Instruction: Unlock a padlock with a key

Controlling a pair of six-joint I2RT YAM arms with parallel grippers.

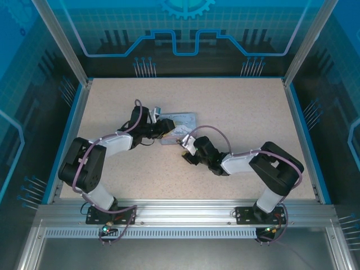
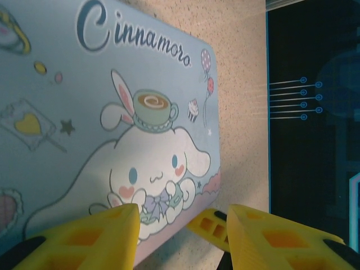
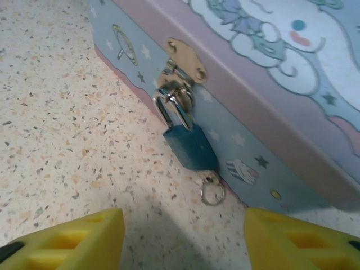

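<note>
The padlock [image 3: 190, 147], with a teal body and a shiny shackle, hangs from the hasp on the front wall of a pale blue cartoon tin [image 3: 281, 84]. It leans against that wall just above the table. The key [image 3: 209, 179] sits in the padlock's bottom, mostly hidden, and its small wire ring [image 3: 212, 194] lies on the table. My right gripper [image 3: 183, 236] stands open a short way in front of the padlock, with nothing between its yellow fingers. My left gripper [image 2: 183, 225] is open over the tin's corner, with one finger over the lid [image 2: 84, 112].
The tin [image 1: 181, 125] lies flat mid-table between my left gripper [image 1: 163, 126] and right gripper [image 1: 184, 151]. A right finger [image 2: 211, 225] shows in the left wrist view beside the tin. Speckled tabletop [image 1: 236, 107] lies around it, bounded by blue edges and glass walls.
</note>
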